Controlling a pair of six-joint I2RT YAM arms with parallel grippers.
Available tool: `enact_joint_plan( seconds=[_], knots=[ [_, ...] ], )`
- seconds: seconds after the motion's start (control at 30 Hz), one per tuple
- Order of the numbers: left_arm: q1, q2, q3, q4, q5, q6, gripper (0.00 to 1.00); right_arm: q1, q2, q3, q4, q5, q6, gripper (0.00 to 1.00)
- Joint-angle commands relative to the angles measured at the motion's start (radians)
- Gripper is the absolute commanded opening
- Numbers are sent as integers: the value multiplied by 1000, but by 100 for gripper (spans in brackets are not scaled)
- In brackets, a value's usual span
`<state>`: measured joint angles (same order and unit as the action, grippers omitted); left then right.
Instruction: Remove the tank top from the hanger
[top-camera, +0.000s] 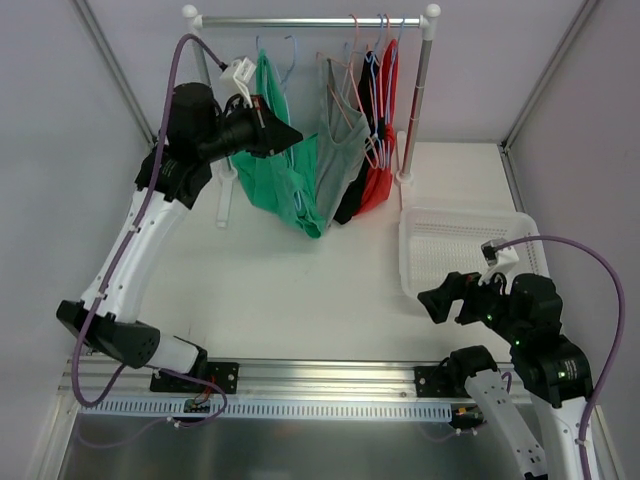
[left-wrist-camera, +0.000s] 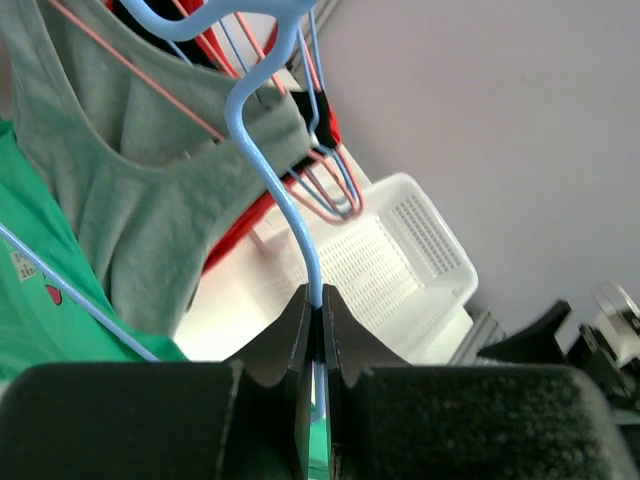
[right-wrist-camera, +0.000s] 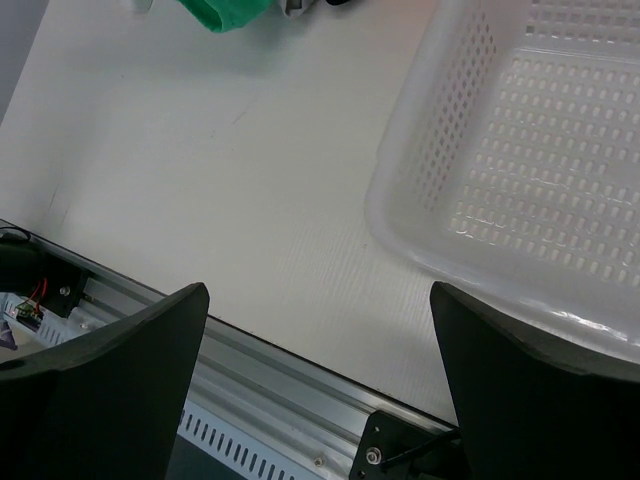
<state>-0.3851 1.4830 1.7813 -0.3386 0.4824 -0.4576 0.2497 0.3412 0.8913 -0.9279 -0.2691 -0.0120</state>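
L claw (top-camera: 287, 135) is up high in the upper left of the top view, right by the clothes. In the L wrist view, L claw (left-wrist-camera: 322, 300) is pinched tight on the thin wire of a blue hanger (left-wrist-camera: 280, 200). The 2 fingers (left-wrist-camera: 290, 340) squeeze the wire w/ no gap.

The green tank top (top-camera: 285, 180) hangs from the blue hanger at the top middle of the top view, just beside L claw. Its bottom droops down toward the table (top-camera: 280, 290). In the L wrist view the green tank top (left-wrist-camera: 40, 310) fills the lower left, and a thin blue wire runs across it. Can't tell if that wire is part of the same hanger.

Next to it on the right hangs a grey tank top (top-camera: 340, 150) on a pink hanger. It is seen big at the upper left of the L wrist view (left-wrist-camera: 140, 200). More to the right are a black top (top-camera: 352, 200) and a red top (top-camera: 380, 180).

R claw (top-camera: 455, 295) is low in the lower right of the top view, well apart from the clothes. Its fingers are spread wide w/ nothing between them, as the R wrist view shows (right-wrist-camera: 318, 290). It hangs over the table (right-wrist-camera: 200, 150), just beside the white basket (top-camera: 450, 240). The basket (right-wrist-camera: 520, 150) fills the upper right of the R wrist view.
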Motion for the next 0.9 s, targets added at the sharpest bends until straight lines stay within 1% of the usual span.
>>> enact_joint_plan(
  seconds=[0.0, 0.07, 0.1, 0.17, 0.2, 0.23, 0.27, 0.3, 0.33, 0.37, 0.4, 0.43, 0.5, 0.53, 0.6, 0.63, 0.7, 0.73, 0.8, 0.87],
  knots=[
    [0, -144, -83, 40, 48, 22, 0, 5, 33, 5, 69, -56, -6, 99],
    [0, -217, -127, 10, 91, 11, 0, 5, 48, 5, 99, -94, -8, 99],
    [0, -268, -178, 1, 113, 5, 0, 5, 54, 3, 115, -117, -6, 99],
    [0, -320, -251, -17, 172, -6, 0, 5, 77, -2, 187, -229, 6, 99],
    [-1, -366, -270, -29, 176, -13, 0, 5, 87, -5, 222, -276, 15, 99],
    [-1, -388, -284, -46, 173, -22, 0, 5, 97, -20, 318, -389, 53, 99],
    [0, -412, -296, -86, 171, -33, 0, 5, 119, -31, 383, -445, 79, 99],
    [0, -461, -334, -102, 185, -36, 0, 5, 131, -44, 447, -493, 149, 100],
    [0, -486, -351, -118, 192, -38, 0, 6, 145, -58, 589, -533, 185, 100],
    [0, -512, -365, -163, 208, -27, 0, 6, 159, -83, 665, -583, 222, 99],
    [0, -564, -382, -187, 238, -20, 0, 6, 198, -89, 723, -594, 278, 99],
    [0, -588, -388, -215, 257, -13, 0, 17, 223, -86, 812, -604, 297, 99],
    [0, -662, -390, -287, 313, 3, 0, 46, 313, -60, 879, -598, 317, 100],
    [0, -681, -388, -310, 371, 4, 0, 95, 344, -45, 920, -579, 311, 99],
    [0, -736, -376, -374, 426, 5, 0, 167, 410, 18, 946, -518, 271, 99],
    [0, -750, -369, -407, 435, 10, 0, 248, 477, 46, 945, -460, 211, 98],
    [0, -780, -341, -470, 427, 39, 0, 318, 545, 128, 945, -412, 147, 98],
    [0, -788, -338, -511, 417, 43, 0, 380, 614, 155, 949, -351, 115, 98],
    [0, -823, -347, -520, 397, 51, 0, 428, 682, 205, 971, -306, 32, 97],
    [-1, -845, -344, -519, 359, 62, 0, 480, 783, 277, 1009, -251, -52, 96]
  ],
)
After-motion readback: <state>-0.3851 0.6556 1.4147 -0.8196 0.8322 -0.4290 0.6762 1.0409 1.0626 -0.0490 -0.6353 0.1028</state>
